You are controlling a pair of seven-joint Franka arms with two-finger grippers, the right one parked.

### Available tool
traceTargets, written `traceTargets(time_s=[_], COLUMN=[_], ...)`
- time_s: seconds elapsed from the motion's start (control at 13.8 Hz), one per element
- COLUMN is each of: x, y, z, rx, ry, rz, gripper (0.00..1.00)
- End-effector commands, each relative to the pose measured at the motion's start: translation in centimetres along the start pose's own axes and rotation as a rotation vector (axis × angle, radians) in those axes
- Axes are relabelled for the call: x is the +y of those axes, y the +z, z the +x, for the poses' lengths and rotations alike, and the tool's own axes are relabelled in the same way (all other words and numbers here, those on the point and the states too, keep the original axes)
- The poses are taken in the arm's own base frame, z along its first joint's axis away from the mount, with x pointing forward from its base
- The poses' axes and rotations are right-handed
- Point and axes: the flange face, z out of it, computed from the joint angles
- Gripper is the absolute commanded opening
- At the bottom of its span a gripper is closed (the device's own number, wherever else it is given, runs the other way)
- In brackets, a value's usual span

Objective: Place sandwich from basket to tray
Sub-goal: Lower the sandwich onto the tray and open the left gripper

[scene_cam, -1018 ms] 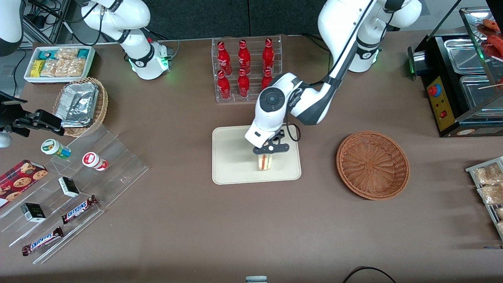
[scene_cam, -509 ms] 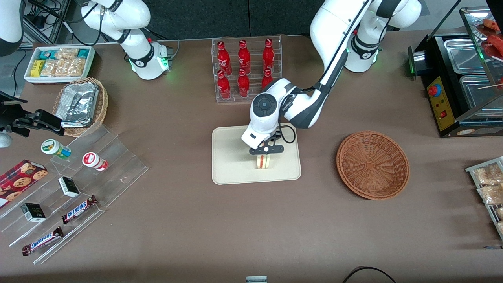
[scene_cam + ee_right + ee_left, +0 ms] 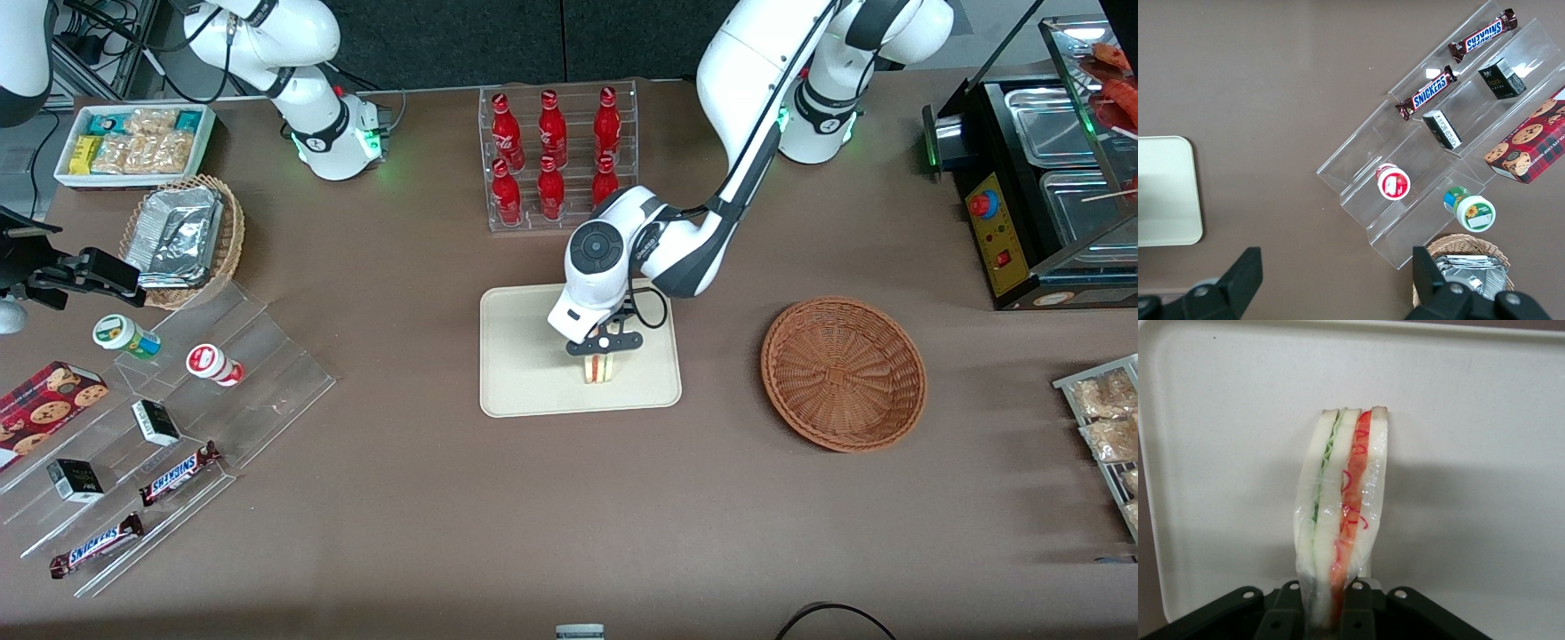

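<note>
The sandwich [image 3: 601,368] is a wrapped wedge of pale bread with red and green filling, standing on its edge over the cream tray [image 3: 524,373]. My left gripper [image 3: 604,348] is shut on it from above. In the left wrist view the sandwich [image 3: 1341,500] sits pinched between the black fingers [image 3: 1361,607], with the tray [image 3: 1471,453] filling the background. I cannot tell whether the sandwich touches the tray. The reddish-brown wicker basket [image 3: 843,373] lies empty toward the working arm's end of the table.
A rack of red bottles [image 3: 556,151] stands just farther from the front camera than the tray. A clear stepped display [image 3: 169,427] with snack bars, boxes and cups, a tan basket of foil trays [image 3: 182,238] and a white snack bin [image 3: 133,142] lie toward the parked arm's end.
My gripper with the sandwich has shifted a little toward the tray's middle and come down closer to the tray. The grip has not changed.
</note>
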Motion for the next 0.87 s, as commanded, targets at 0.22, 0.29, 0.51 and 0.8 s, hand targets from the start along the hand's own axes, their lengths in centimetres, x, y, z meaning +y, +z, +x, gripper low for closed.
traceTargets(time_s=[0.22,0.29,0.51,0.8], x=[1.1,1.1,1.6,-0.3], y=[-0.6,-1.2,-4.8,-11.1], z=[0.5,0.7,2.1,4.6], rx=[0.027,0.034,0.028,0.011], ry=[-0.014,-0.015,-0.011,0.038], rz=[-0.005,-0.010,-0.008,0.029], gripper=[1.00,1.00,1.00,1.00])
